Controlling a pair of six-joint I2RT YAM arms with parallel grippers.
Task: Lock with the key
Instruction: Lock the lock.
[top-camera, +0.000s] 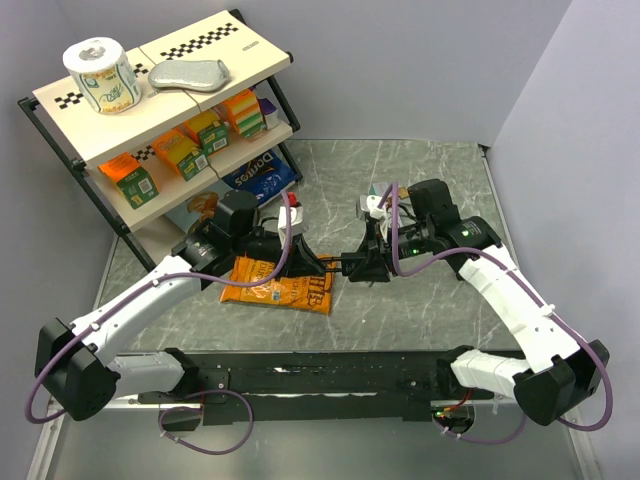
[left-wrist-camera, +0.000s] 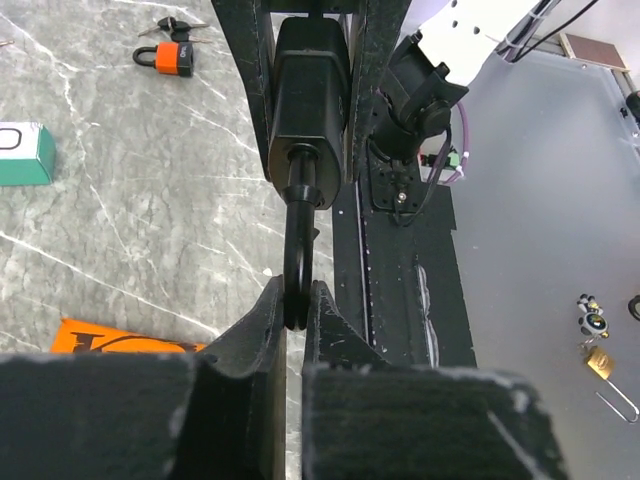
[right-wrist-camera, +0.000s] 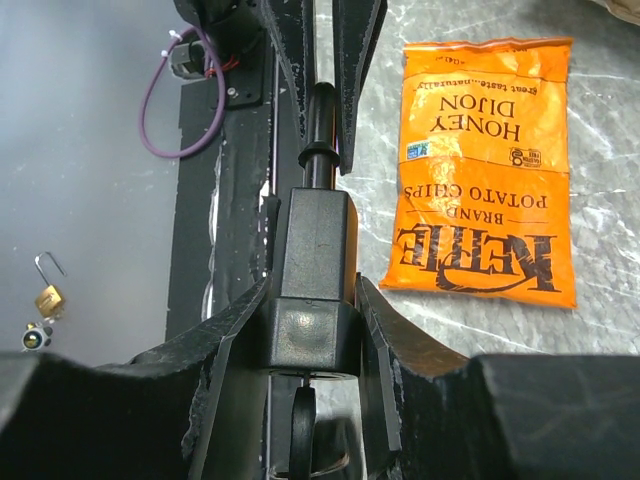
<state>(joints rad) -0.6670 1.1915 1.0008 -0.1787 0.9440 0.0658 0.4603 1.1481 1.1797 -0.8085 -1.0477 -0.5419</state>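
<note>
Closest in, left jaws pinched narrow on the shackle (left-wrist-camera: 296, 270) of the black padlock (left-wrist-camera: 310, 95); right jaws part-spread, clamped on both flanks of its body. Held so, stretched level between the 2 arms, above the table (top-camera: 420, 170) and just beside the chip bag (right-wrist-camera: 490, 170). Likely reason: body steadied at 1 end, shackle gripped at the other, ready for pushing together or a pull test. Dark loop at the body's near end in the right wrist view, maybe a key; cannot tell. Counted: 3 padlocks, namely 1 black in the grip, 1 orange padlock (left-wrist-camera: 172, 57) with keys (left-wrist-camera: 175, 24) on the table, 1 brass padlock (right-wrist-camera: 48, 298) past the table's near edge; 2 chip bags; 1 green box (left-wrist-camera: 20, 153).
</note>
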